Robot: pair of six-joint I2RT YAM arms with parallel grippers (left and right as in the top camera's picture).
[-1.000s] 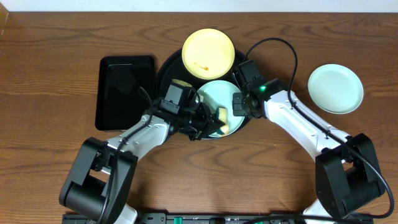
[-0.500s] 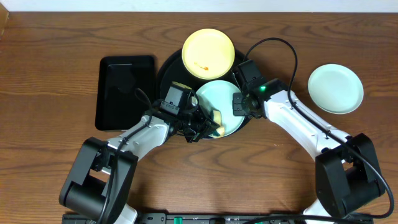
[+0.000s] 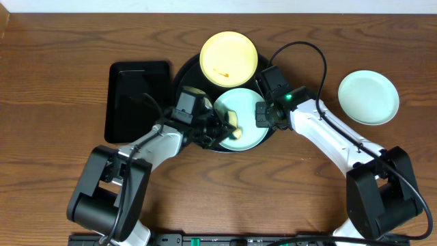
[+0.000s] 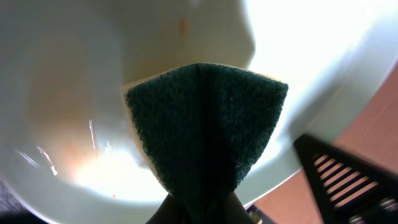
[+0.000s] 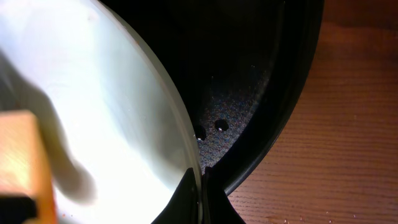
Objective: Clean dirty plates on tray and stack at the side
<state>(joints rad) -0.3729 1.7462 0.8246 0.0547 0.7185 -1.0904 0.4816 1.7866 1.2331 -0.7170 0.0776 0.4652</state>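
On the round black tray (image 3: pixel 183 76) lie a yellow plate (image 3: pixel 228 57) with an orange smear and a mint-green plate (image 3: pixel 249 128). My left gripper (image 3: pixel 220 128) is shut on a sponge (image 4: pixel 205 124), its yellow side toward the mint plate (image 4: pixel 74 106). My right gripper (image 3: pixel 262 115) is shut on that plate's right rim (image 5: pixel 180 118), with the tray wall (image 5: pixel 292 87) just beside it. The sponge's yellow edge (image 5: pixel 22 162) shows at the left of the right wrist view. Another mint-green plate (image 3: pixel 368 97) sits alone on the table at the right.
A rectangular black tray (image 3: pixel 138 99) lies left of the round tray. The right arm's black cable (image 3: pixel 311 55) arcs over the table behind it. Bare wooden table (image 3: pixel 225 191) lies in front of the round tray.
The left gripper has slid the sponge a little up and left across the mint plate. The right gripper has kept its hold on the rim.
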